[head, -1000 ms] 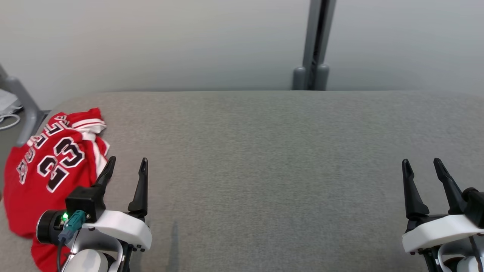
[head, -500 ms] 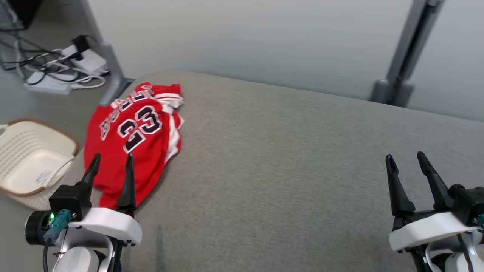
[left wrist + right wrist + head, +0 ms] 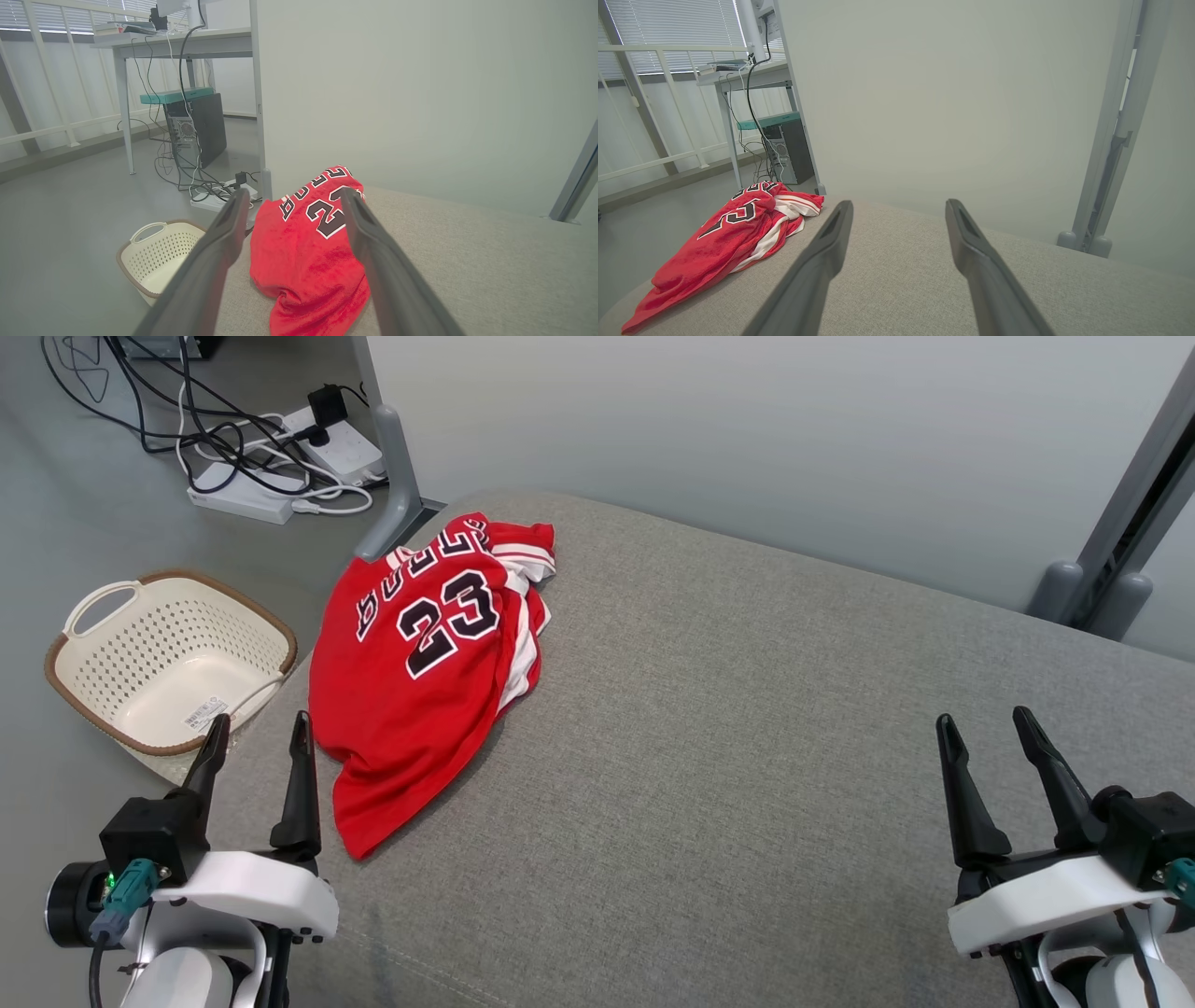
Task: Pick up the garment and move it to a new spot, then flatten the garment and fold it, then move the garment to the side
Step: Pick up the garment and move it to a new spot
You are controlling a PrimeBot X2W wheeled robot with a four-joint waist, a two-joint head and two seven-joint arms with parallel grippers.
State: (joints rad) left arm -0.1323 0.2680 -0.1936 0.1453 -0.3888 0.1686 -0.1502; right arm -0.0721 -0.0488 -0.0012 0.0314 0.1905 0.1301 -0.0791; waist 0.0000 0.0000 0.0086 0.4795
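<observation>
— Grey woven fabric covers the padded surface [image 3: 747,756] nearest to us. Why do both arms wait low over its near edge?

— I think it is the ready position. The left gripper [image 3: 259,723] hangs at the near left corner and the right gripper [image 3: 983,719] at the near right, fingers pointing forward, so that either one can reach in.

— And how are the fingers?

— Both pairs are spread as wide as they go. Nothing is between them and they touch nothing, neither cloth nor surface.

— Where is the garment?

— The red basketball jersey with the black-and-white number 23 [image 3: 411,709] lies crumpled on the left part of the surface. Its near hem is just beside the left gripper, and its far end reaches the far left corner. In the left wrist view it shows between the two fingers, so I judge this arm is the one lined up for the pick. The right gripper is well apart from it.

— So the task has not really begun?

— Yes, I believe so: the jersey is not yet lifted, flattened or folded.

— And further away?

— On the floor to the left sits a cream perforated plastic basket with a brown rim [image 3: 121,653], near the jersey's edge. Beyond it lie white power strips with black cables [image 3: 252,495].
</observation>
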